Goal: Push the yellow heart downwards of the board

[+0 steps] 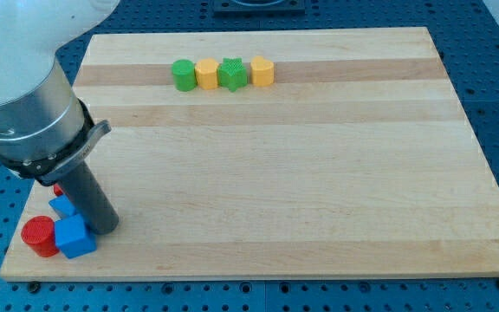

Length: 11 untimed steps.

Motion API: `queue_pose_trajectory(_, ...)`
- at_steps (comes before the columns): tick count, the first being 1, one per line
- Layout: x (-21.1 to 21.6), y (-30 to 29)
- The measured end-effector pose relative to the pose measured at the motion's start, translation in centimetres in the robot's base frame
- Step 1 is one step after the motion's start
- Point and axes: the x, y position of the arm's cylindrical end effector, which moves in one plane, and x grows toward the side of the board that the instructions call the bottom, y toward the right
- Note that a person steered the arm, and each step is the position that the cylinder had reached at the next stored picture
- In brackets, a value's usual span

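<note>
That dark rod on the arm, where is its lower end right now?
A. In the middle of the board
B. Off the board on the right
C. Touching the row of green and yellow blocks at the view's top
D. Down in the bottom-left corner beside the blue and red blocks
D: my tip sits in the board's bottom-left corner next to the blue cube and red cylinder, far from the top row.

- Below the yellow heart, no block stands in its downward path across the wooden board.
- A green cylinder and green star touch its sides.
</note>
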Motion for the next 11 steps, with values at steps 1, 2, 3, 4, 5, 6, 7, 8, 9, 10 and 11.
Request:
queue_pose_trajectory(1, -0.1, 4.2)
queue_pose_trajectory(2, -1.2, 10.5)
queue_pose_trajectory(3, -3.9, 17.0)
queue_pose_trajectory(4, -8.9, 22.8)
queue_pose_trajectory(5, -14.8, 27.4)
queue_pose_trajectory(6, -20.5, 31.5)
queue_pose_trajectory(7, -26.2, 32.8)
queue_pose_trajectory(8, -30.0, 29.1)
queue_pose_trajectory(9, -30.4, 23.0)
queue_pose_trajectory(10, -27.6, 18.4)
queue_pose_trajectory(11, -23.4, 16.7)
